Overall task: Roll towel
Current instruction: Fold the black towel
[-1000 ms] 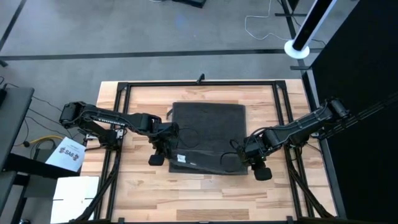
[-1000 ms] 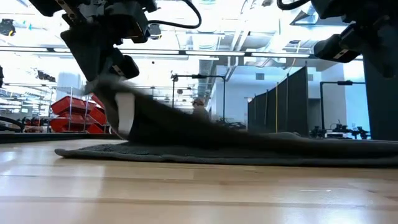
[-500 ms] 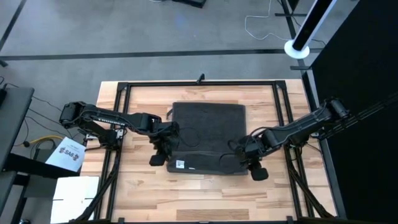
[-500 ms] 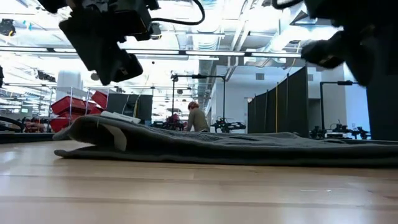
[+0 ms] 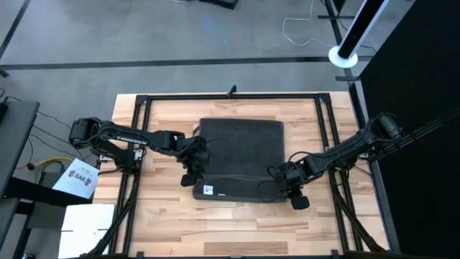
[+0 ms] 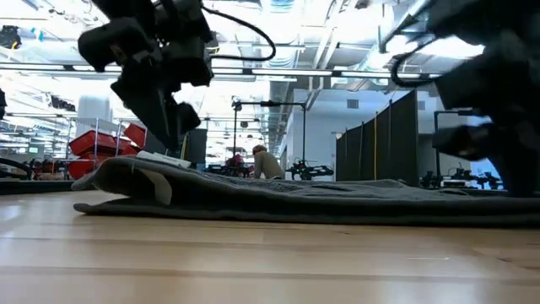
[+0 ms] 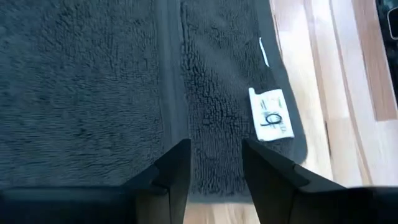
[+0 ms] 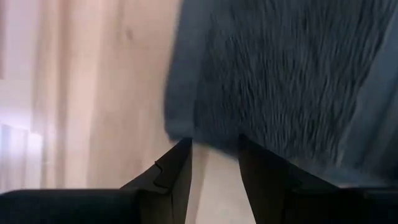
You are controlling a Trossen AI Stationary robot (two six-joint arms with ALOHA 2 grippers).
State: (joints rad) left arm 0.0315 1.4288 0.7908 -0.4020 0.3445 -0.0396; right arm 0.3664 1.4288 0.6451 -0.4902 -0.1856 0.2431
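At the left edge of the wooden tabletop [image 5: 162, 208] the left arm reaches inward, and the left gripper [image 5: 191, 175] hangs just above the left side of the towel [image 5: 241, 147], close to its near strip. In the left wrist view its two dark fingers [image 7: 176, 174] stand apart with bare towel pile showing in the gap between them, so the jaws are open and hold nothing. The towel, dark charcoal grey, lies flat in the middle of the tabletop, inside the black frame [image 5: 230, 96] that runs round the surface; its near edge is set off by a woven border as a narrow band across the whole width. On that band, near the towel's near left corner, a small white tag [image 5: 208, 191] faces up, and the left wrist view shows the same tag [image 7: 271, 114] lying beside the hem. From table height the towel [image 6: 337, 201] reads as a low mound, highest at its folded left end. The right arm comes in from the right edge of the tabletop, and the right gripper [image 5: 286, 184] sits at the towel's near right corner. In the right wrist view its fingers [image 8: 177, 171] are parted with the towel's edge just ahead of them and only wood visible in the gap, so it grips nothing.
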